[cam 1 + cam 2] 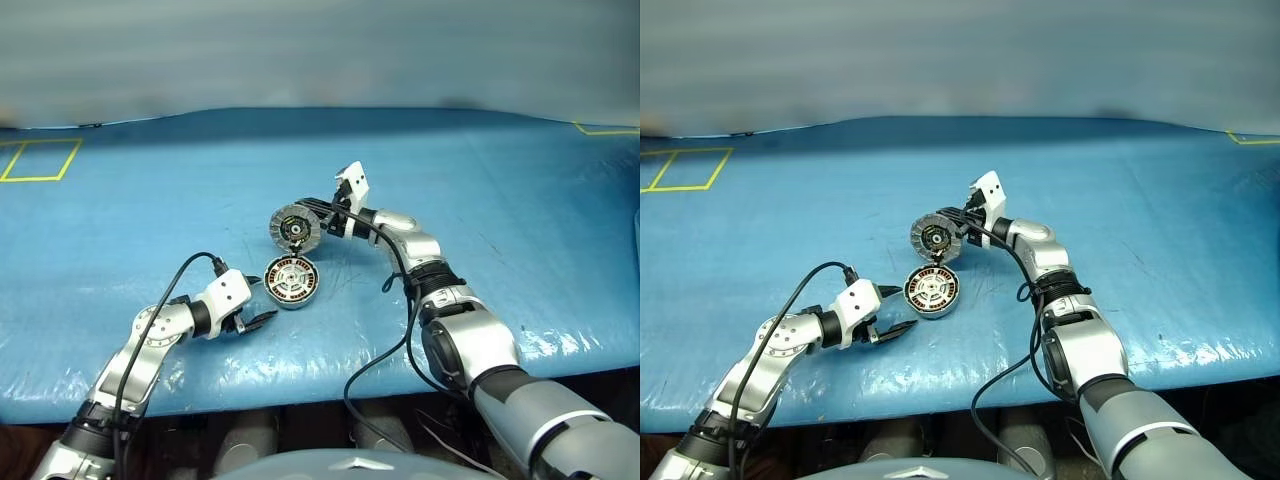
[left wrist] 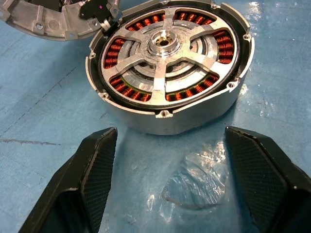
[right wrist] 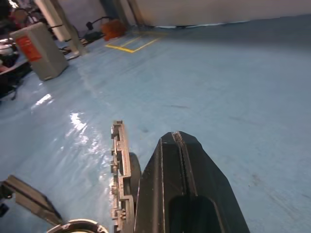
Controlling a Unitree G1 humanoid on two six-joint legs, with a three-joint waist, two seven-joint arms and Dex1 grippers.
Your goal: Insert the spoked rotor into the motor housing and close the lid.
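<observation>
Blue table (image 1: 520, 200) — right pincer (image 1: 318, 222) outstretched, lid (image 1: 294, 227) upright

1. Both eye views are looking forward and down from the head over the blue table (image 1: 500, 180), sharing the motor housing (image 1: 291, 280) and lid (image 1: 936, 238).
2. Left wrist view is sitting close behind the left gripper (image 2: 170, 179), facing the housing.
3. Right wrist view is looking along the right gripper (image 3: 180, 141), nearly level, across the table, lid edge-on beside it.
</observation>
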